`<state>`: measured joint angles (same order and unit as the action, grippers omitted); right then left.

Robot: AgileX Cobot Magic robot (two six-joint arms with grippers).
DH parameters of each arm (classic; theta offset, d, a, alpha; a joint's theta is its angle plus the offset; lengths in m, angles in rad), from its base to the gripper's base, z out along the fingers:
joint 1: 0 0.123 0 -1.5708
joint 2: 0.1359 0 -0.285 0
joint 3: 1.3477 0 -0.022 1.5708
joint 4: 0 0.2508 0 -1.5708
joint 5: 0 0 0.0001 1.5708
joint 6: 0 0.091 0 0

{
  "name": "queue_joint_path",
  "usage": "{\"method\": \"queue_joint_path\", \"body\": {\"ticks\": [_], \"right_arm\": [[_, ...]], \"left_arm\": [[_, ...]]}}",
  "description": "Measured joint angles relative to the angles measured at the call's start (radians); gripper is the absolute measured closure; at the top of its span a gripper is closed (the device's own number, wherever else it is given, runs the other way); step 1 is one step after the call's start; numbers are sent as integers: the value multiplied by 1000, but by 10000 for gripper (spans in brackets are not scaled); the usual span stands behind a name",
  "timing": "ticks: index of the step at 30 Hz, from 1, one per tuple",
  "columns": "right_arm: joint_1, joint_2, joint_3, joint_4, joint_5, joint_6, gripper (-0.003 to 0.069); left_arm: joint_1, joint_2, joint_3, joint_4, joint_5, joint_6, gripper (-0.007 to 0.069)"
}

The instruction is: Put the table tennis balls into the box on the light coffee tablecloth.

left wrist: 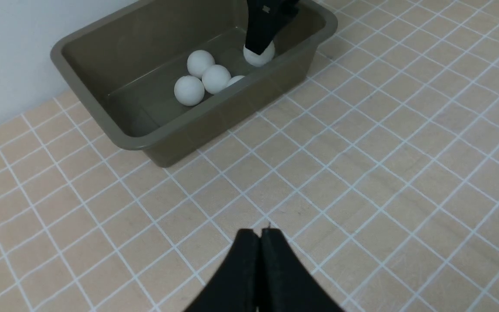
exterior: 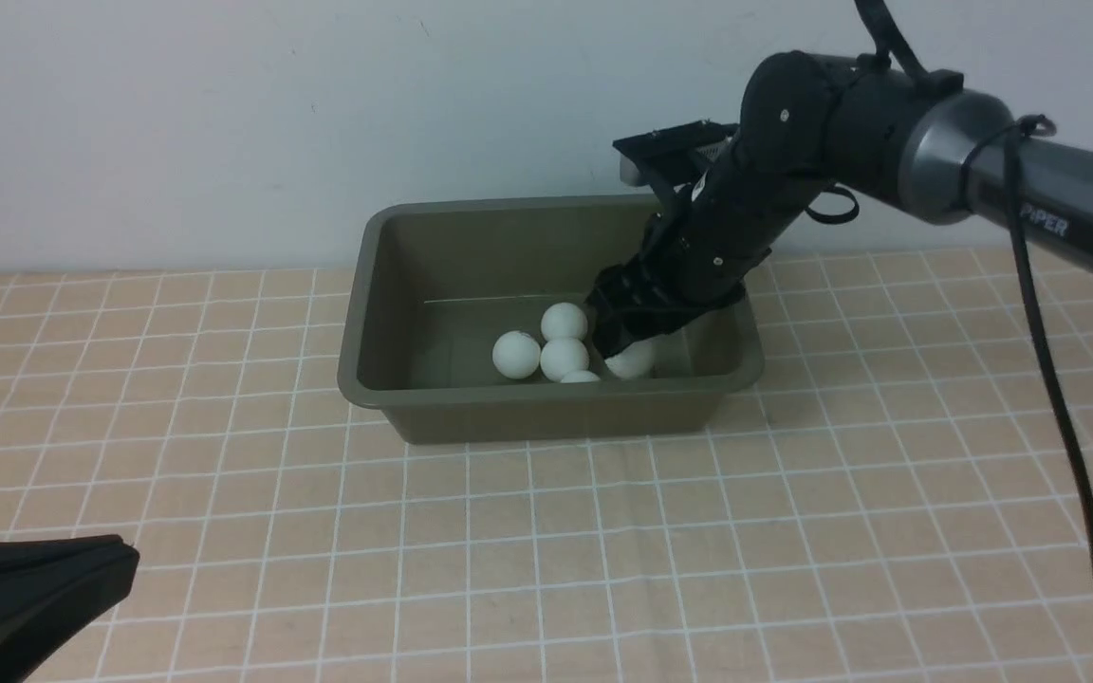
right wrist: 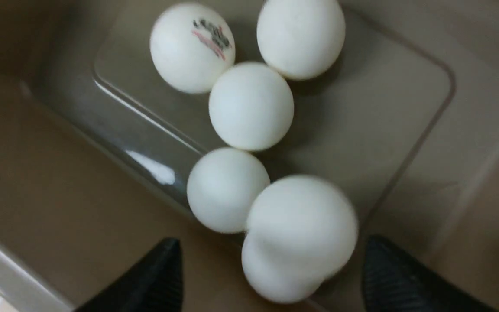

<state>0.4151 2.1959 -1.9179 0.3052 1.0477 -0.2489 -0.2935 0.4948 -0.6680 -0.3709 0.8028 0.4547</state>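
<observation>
The right gripper [right wrist: 275, 266] is spread wide inside the olive-green plastic box [exterior: 546, 406], with a white table tennis ball [right wrist: 303, 216] framed between its blurred fingers but not visibly pinched. Just beyond it, a second ball [right wrist: 277, 277] is partly covered; farther from the fingers, four more are grouped, one marked with dark and red print [right wrist: 215, 39]. All six are thus contained by the box, so placing can be judged essentially done, with only withdrawal of the arm left. Well away from that gripper, the closed, empty left gripper [left wrist: 260, 236] is held over the gridded tablecloth [left wrist: 319, 242]. Whether the framed ball has settled cannot be told; in the front view, some balls are hidden by the fingers and rim.
</observation>
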Motion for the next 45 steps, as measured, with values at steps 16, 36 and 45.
{"method": "queue_joint_path", "body": {"ticks": [16, 36, 45], "right_arm": [[-42, -294, -225, -238, 205, 46, 651], [-114, -1083, 472, -248, -95, -11, 676], [-115, -1391, 1140, -226, -499, 48, 676]], "left_arm": [[0, -151, 1, 36, -208, 36, 693], [0, -505, 412, 45, -486, -152, 693], [0, -507, 479, 40, -505, -154, 693]]}}
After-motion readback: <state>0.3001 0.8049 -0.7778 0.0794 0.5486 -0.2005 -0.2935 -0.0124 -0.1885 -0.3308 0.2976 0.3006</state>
